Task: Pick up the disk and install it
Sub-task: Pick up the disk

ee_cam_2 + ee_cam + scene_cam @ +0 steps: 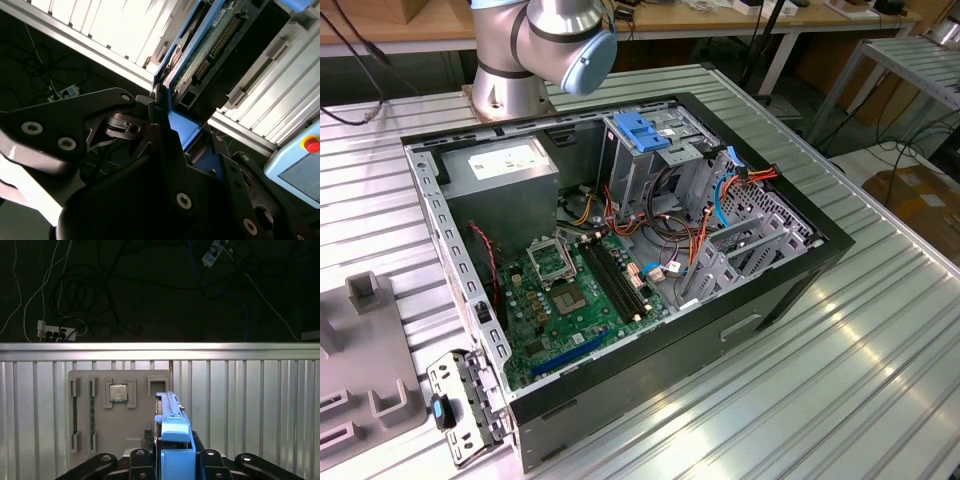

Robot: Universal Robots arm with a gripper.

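The gripper point(175, 459) is clamped on the disk point(171, 415), held on edge over the bench point(260, 405). The disk's lower part is hidden between the fingers. Bare slats surround the grey tray point(85, 410), and the bench edge lies beyond.

Lab: aluminium bench point(840, 380), opened computer point(650, 385)

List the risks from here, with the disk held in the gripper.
1. The gripper clamps the disk near one end, and most of it sticks out beyond the grip, so it might pivot or slip.
2. In the exterior view, orange and blue cables crowd the drive cage; the disk could snag on them.
3. In the first wrist view, a grey tray with a processor chip lies beyond the disk; a drop might hit it.
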